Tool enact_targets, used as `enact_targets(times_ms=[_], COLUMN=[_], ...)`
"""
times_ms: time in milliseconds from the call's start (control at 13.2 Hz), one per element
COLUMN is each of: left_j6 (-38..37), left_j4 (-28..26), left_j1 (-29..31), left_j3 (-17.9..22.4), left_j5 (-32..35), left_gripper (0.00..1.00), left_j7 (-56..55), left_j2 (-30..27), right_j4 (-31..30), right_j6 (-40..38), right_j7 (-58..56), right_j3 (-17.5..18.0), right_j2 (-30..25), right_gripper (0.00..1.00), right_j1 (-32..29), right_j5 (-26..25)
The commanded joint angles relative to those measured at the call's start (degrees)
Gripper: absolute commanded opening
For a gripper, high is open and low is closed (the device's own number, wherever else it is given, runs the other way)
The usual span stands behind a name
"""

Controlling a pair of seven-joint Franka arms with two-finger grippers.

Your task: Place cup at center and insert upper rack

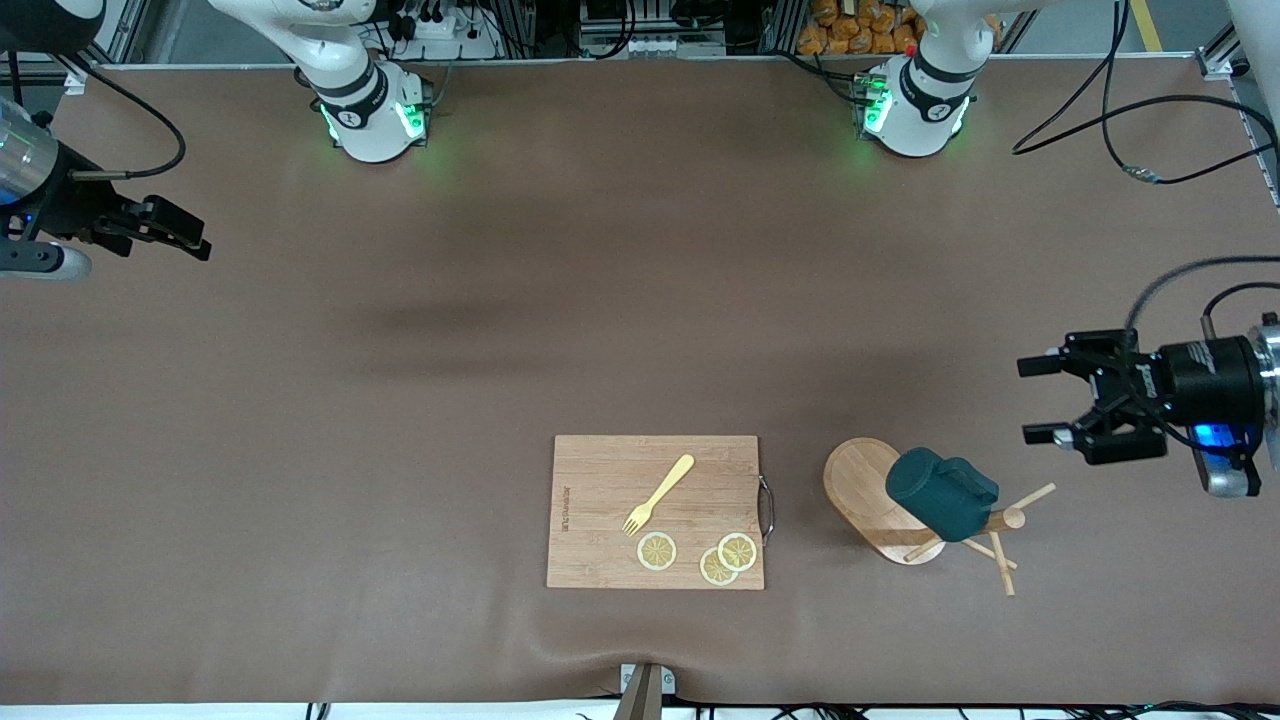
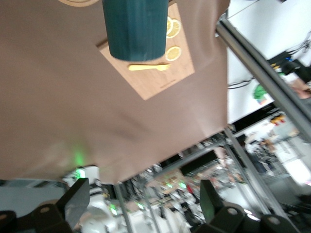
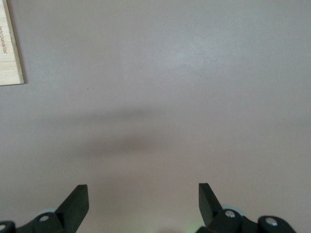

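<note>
The dark teal cup [image 1: 940,495] hangs up on the wooden upper rack, over its oval base [image 1: 860,480], with thin pegs [image 1: 1002,572] sticking out beside it. This stands near the table's front edge, toward the left arm's end. My left gripper [image 1: 1040,400] hovers open and empty beside the rack, over bare table. In the left wrist view the cup [image 2: 136,26] shows well ahead of the open left gripper [image 2: 143,196]. My right gripper [image 1: 190,235] waits open over the right arm's end of the table. In its wrist view the right gripper [image 3: 142,196] holds nothing over bare mat.
A rectangular wooden cutting board [image 1: 600,470] lies beside the rack, toward the right arm's end. It carries a yellow fork [image 1: 660,493] and lemon slices [image 1: 657,551]. The board's corner [image 3: 9,53] shows in the right wrist view. Brown mat covers the table.
</note>
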Motion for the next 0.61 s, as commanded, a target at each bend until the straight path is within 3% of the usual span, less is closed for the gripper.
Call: enact_targets(times_ms=[0,227,530], left_j6=[-0.1,-0.1,-0.8], left_j4=[-1.8,-1.6,-1.7], left_j1=[0.1,-0.3,-0.3], left_j3=[-3.7,-10.5,-17.3], left_j5=[7.6,24.2,38.3], left_gripper=[1.00,1.00,1.00], left_j7=[-0.3,0.5,0.1], left_j2=[-4.3,-8.0,-10.9], right_j4=[-0.7,-1.7,-1.7], right_j6=[-0.2,0.0,0.0], right_j7=[-1.1,-1.1,-1.1], right_j3=[0.8,0.8,0.8], right_j2=[-1.2,-1.2,-1.3], right_gripper=[1.00,1.00,1.00], right_j1=[-1.4,-1.4,-1.3], right_j5=[-0.4,-0.4,-0.4])
